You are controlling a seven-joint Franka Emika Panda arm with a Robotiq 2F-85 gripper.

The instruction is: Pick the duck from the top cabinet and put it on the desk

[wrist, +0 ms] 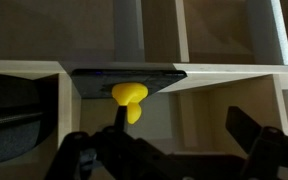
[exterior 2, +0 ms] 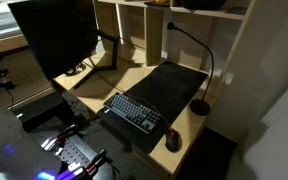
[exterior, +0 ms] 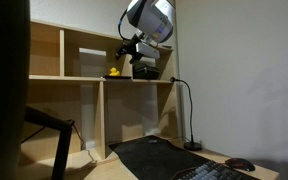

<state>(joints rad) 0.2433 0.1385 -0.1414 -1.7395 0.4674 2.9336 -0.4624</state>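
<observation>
Where top cabinet opens, duck sits inside.

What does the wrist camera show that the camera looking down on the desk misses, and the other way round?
Only the wrist view: the duck close up against a dark flat thing, with the open claw spread before it. Only an exterior view: the desk with its mat, keyboard, mouse and lamp, plus a monitor. Both: the plywood cabinet with its dividers, though the exterior view cuts it off at the top edge.
</observation>
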